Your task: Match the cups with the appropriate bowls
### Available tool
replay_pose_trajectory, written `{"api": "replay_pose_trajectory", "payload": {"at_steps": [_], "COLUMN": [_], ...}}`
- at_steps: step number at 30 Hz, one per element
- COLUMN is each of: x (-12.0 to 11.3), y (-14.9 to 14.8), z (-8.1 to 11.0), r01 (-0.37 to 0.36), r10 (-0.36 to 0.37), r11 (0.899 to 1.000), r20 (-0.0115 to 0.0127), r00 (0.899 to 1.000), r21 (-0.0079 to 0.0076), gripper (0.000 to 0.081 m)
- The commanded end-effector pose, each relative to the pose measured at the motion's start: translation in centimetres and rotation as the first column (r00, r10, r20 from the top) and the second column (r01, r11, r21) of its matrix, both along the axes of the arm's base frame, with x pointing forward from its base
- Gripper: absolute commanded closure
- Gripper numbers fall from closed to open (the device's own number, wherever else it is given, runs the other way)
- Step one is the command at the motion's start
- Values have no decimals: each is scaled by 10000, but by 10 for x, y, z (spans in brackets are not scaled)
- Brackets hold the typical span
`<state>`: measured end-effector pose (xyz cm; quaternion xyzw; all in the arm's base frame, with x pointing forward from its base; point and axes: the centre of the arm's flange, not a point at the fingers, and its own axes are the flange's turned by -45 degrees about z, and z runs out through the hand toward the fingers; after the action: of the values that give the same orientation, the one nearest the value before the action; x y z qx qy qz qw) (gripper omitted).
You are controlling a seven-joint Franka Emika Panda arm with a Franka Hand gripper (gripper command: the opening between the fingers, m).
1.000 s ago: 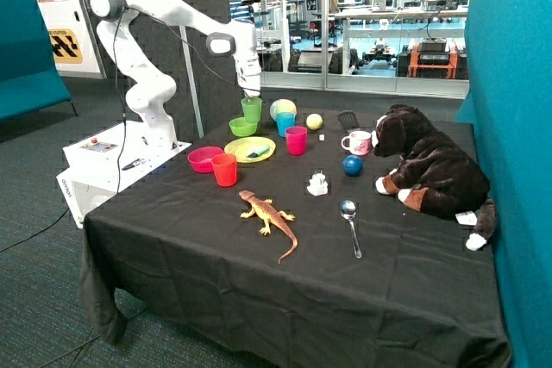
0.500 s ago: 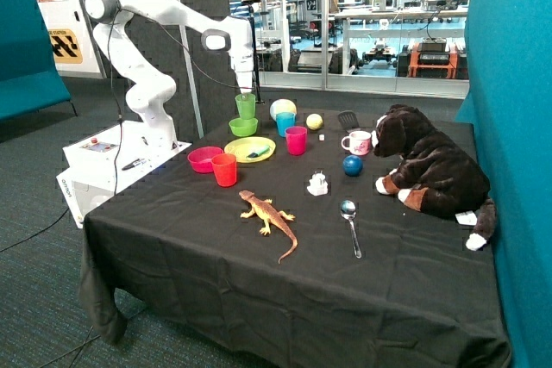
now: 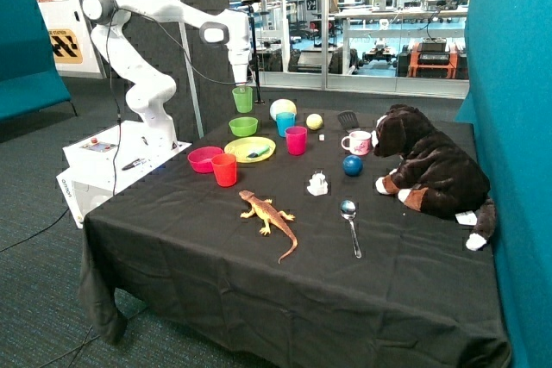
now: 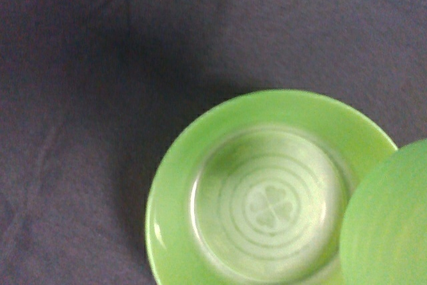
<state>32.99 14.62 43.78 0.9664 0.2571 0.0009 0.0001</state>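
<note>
My gripper (image 3: 242, 86) is shut on the rim of the light green cup (image 3: 243, 99), which hangs in the air straight above the lime green bowl (image 3: 243, 126). In the wrist view the green bowl (image 4: 220, 165) lies empty below, with a clover mark in its bottom, and the green cup (image 4: 390, 225) shows at the edge of the picture. The magenta-pink cup (image 3: 296, 140) stands beside the yellow-green plate (image 3: 237, 152). The pink bowl (image 3: 203, 159) sits empty near the table's edge on the robot's side, with a red cup (image 3: 224, 170) next to it.
A blue cup (image 3: 285, 123) and a pale ball (image 3: 282, 109) stand right by the green bowl. Further along are a yellow ball (image 3: 314, 121), a white mug (image 3: 357, 142), a blue ball (image 3: 352, 165) and a plush dog (image 3: 427, 165). A toy lizard (image 3: 269, 215) and spoon (image 3: 349, 221) lie nearer the front.
The gripper has carried the green cup upward and slightly toward the robot's base, staying over the green bowl.
</note>
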Motion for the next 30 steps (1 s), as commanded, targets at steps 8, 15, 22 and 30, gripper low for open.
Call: {"api": "replay_pose_trajectory", "payload": {"at_steps": [8, 15, 22, 30], "x": [-16, -29, -30, -30], "y": [-57, -35, -3, 27], "z": [-48, -56, -56, -53], "r01": [1238, 547, 94, -458], "r10": [-1238, -547, -94, 458], "r11": [9923, 9985, 10000, 9989], "r20": [-17, -17, -17, -17], "r00": [9923, 9985, 10000, 9989], "r21": [-3, -3, -3, -3], "gripper": [808, 808, 808, 808]}}
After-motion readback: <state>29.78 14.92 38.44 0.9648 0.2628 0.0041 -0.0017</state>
